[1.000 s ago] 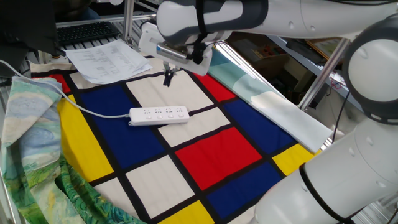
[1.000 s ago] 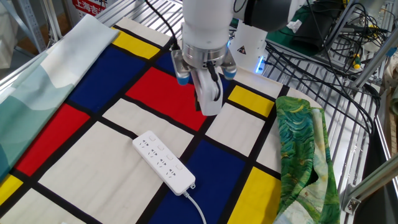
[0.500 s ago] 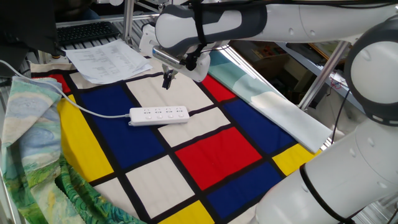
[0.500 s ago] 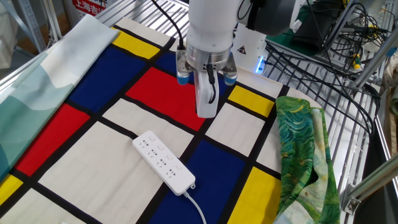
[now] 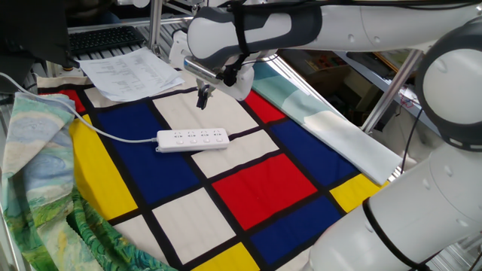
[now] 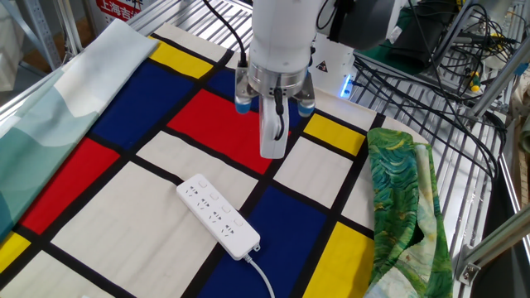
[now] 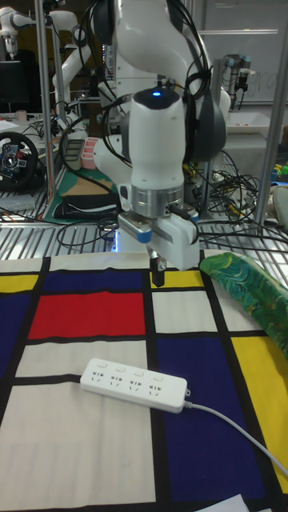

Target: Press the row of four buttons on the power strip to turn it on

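Black-tipped jaws [image 5: 202, 99] hang above a white square of the chequered cloth [image 6: 207, 108], closed together; nearer the camera in the tall view lies the power strip [image 7: 134, 384], flat on the cloth across a black stripe, its cord [image 5: 113, 135] trailing toward the cloth's near right edge.

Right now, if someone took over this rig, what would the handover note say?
Gripper: hangs in the air above the checked cloth, apart from the strip, holding nothing; its fingers are shut.
Long slim white power strip: lies flat on the cloth, thin white cord trailing off one end.
Four small white buttons: in a row along its top face, none being touched.
Done: no press visible.
Left: lower the gripper onto the strip and press all four buttons.
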`<state>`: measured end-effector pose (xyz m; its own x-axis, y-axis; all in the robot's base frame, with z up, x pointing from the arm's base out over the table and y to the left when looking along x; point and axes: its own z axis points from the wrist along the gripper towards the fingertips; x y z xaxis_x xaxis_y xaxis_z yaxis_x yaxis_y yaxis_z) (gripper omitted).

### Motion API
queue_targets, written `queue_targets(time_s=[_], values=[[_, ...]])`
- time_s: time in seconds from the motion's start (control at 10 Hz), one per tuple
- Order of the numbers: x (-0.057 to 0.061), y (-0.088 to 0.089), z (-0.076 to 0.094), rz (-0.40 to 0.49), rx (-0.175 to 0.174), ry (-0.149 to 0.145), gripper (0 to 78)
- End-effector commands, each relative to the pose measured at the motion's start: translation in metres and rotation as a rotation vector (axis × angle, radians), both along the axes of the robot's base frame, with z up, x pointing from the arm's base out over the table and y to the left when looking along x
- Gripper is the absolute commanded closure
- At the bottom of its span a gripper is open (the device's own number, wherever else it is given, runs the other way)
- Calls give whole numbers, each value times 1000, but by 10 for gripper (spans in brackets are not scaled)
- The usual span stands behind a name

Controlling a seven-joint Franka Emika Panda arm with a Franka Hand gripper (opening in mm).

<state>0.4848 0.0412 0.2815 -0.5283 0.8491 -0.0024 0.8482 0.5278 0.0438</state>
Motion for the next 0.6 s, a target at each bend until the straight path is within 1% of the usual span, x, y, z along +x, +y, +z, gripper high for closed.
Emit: queue_targets(time_s=[0.1,0.3,0.6], values=[[0,-2,-6,-3,-18,-3,776],[0,-2,-7,-15,-28,-5,776],[-1,-1,-7,-31,-27,-11,776]])
